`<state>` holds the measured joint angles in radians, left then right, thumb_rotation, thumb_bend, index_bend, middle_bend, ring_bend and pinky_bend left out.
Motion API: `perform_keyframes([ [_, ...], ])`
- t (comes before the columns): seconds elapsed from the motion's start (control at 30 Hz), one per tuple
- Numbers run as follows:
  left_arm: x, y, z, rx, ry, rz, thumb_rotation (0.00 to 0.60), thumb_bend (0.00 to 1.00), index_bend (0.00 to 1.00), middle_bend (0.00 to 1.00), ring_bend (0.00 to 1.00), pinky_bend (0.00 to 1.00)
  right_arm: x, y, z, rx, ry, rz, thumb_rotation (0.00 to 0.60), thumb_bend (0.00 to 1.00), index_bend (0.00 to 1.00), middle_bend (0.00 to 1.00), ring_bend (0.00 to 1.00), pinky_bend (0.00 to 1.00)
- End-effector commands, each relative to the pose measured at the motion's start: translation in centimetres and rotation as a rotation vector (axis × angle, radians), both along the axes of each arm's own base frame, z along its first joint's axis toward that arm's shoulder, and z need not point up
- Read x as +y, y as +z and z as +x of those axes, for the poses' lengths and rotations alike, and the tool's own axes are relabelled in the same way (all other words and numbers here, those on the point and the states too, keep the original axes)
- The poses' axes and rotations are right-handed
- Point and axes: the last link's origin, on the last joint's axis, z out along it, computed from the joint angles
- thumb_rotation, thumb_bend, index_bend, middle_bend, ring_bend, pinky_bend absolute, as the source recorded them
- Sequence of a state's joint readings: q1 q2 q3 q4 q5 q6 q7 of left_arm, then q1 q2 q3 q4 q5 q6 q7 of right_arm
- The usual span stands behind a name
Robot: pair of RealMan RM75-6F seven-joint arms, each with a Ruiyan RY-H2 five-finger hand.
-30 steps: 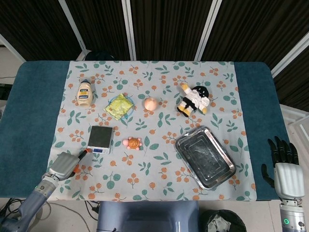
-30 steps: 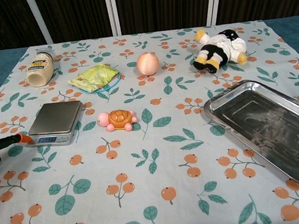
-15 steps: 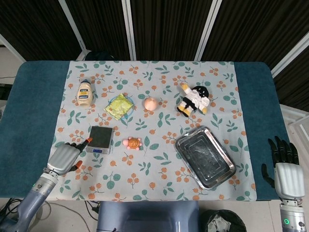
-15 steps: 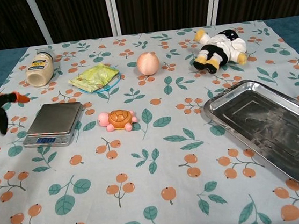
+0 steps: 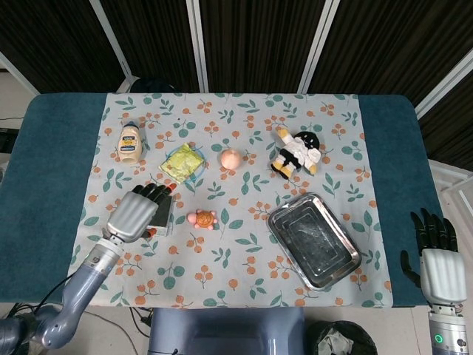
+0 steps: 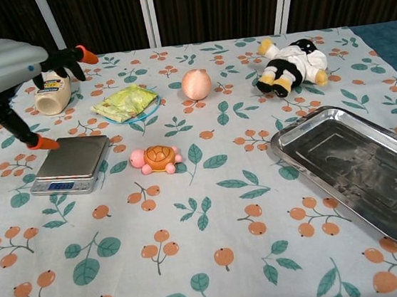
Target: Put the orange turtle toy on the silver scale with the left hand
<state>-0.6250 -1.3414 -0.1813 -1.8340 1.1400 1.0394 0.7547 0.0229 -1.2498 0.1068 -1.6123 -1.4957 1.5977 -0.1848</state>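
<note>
The orange turtle toy [image 5: 202,219] [image 6: 156,158] lies on the cloth just right of the silver scale [image 6: 72,163] [image 5: 161,215]. My left hand [image 5: 136,211] [image 6: 12,71] hovers above the scale with its fingers spread and nothing in it; in the head view it covers most of the scale. The turtle sits a short way to the right of that hand. My right hand [image 5: 437,262] hangs beyond the table's right front corner, fingers apart and empty; the chest view does not show it.
A steel tray [image 5: 313,239] [image 6: 359,170] lies at the front right. Behind are a mayonnaise jar [image 5: 131,142] [image 6: 53,91], a green packet on a blue plate [image 5: 183,162] [image 6: 126,102], a peach ball [image 5: 231,157] [image 6: 196,84] and a plush penguin [image 5: 298,154] [image 6: 291,63].
My left hand has risen from the table's front left and moved right and forward, now over the scale. The turtle, scale and right hand have not moved.
</note>
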Motion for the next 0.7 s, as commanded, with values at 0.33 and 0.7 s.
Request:
perform_keyframes([
  [0.33, 2.5, -6.7, 5.4, 0.117, 0.018, -0.055, 0.6, 0.1, 0.13, 0.26, 0.21, 0.33, -0.1, 0.0, -0.1, 0.001, -0.005, 0.003, 0.6, 0.53, 0.0, 0.0, 0.01, 0.0],
  [0.7, 2.9, -10.5, 5.8, 0.2, 0.005, -0.08, 0.6, 0.16, 0.17, 0.32, 0.24, 0.33, -0.2, 0.0, -0.2, 0.002, -0.009, 0.002, 0.6, 0.53, 0.0, 0.0, 0.01, 0.0],
])
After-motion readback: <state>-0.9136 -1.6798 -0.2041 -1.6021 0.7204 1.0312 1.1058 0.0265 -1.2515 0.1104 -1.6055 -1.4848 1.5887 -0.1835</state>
